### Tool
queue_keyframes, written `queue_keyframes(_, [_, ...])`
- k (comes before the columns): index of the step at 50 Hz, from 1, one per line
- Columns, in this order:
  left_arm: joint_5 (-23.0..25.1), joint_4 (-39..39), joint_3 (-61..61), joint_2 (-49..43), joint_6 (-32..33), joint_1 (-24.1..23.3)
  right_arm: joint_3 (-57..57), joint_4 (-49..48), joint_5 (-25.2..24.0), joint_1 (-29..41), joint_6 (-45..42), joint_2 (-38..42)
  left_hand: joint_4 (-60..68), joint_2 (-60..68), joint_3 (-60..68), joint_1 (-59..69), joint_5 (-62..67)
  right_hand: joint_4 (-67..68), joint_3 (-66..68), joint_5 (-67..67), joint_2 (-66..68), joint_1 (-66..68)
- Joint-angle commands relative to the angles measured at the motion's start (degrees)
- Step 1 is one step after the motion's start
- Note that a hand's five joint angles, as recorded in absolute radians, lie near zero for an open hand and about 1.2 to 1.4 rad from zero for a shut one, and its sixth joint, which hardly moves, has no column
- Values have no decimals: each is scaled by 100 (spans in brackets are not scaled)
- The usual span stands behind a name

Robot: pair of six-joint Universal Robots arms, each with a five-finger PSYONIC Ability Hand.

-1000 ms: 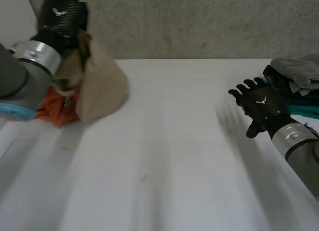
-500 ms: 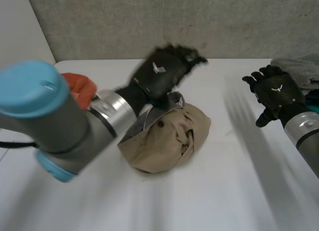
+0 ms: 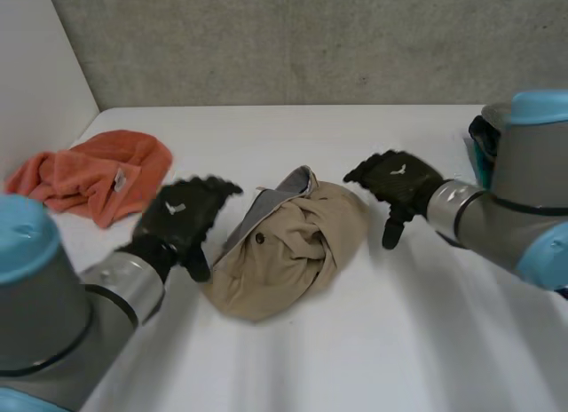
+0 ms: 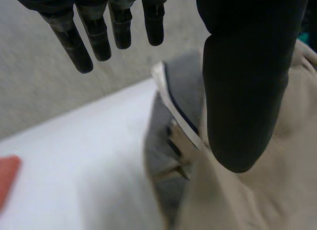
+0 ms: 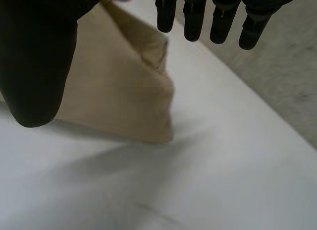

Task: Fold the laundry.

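A crumpled beige garment (image 3: 288, 248) with a grey lining lies in a heap on the middle of the white table (image 3: 293, 359). My left hand (image 3: 182, 218) hovers just beside its left edge, open, fingers straight and holding nothing. In the left wrist view the thumb (image 4: 245, 91) hangs over the beige garment (image 4: 267, 190) and its grey lining (image 4: 168, 141). My right hand (image 3: 395, 183) is at the heap's right side, open and empty. The right wrist view has the beige garment (image 5: 119, 86) below its fingertips (image 5: 193, 17).
An orange towel (image 3: 93, 174) lies crumpled at the table's far left. More laundry, dark and teal (image 3: 484, 150), sits at the right edge behind my right arm. A grey wall runs along the back of the table.
The left hand carried the beige garment from the left pile to the table's middle, let it go and drew back to its left side. The right hand moved in leftward to the heap.
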Motion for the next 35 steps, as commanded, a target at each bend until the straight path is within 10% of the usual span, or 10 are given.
queue_keyframes(1, [28, 35, 487, -1046, -196, -201, -70, -341, 95, 184, 196, 506, 375, 373, 319, 313, 410, -157, -146, -275, -193, -247])
queue_keyframes(9, [1, -18, 1077, -1495, -152, -236, 256, -1203, 298, 245, 1663, 550, 4758, 4756, 4702, 4696, 4793, -118, -107, -235, -153, -207])
queue_keyframes(16, [-121, 35, 1226, -1268, -108, -184, 282, -1564, 263, 403, 1884, 735, 6597, 6596, 6541, 6536, 6632, 4422, 4433, 4304, 4387, 4332])
queue_keyframes(18, [-262, 44, 1288, -1092, -108, -140, 291, -1538, 306, 482, 1849, 673, 6597, 6596, 6541, 6536, 6632, 4076, 4087, 3958, 4041, 3987])
queue_keyframes(21, [-622, 114, 1437, -784, -3, 193, 414, -1371, 350, 483, 1831, 393, 6597, 6596, 6541, 6536, 6632, -157, -146, -275, -193, -247])
queue_keyframes(27, [-755, 482, 2165, -669, 1005, 765, 932, -1283, 342, 334, 1796, -739, 6597, 6596, 6541, 6536, 6632, -157, -146, -275, -193, -247])
queue_keyframes(35, [-150, 896, 3396, -853, 1466, 379, 1152, -1230, 350, -536, 1770, -1418, 6597, 6596, 6541, 6536, 6632, -157, -146, -275, -193, -247])
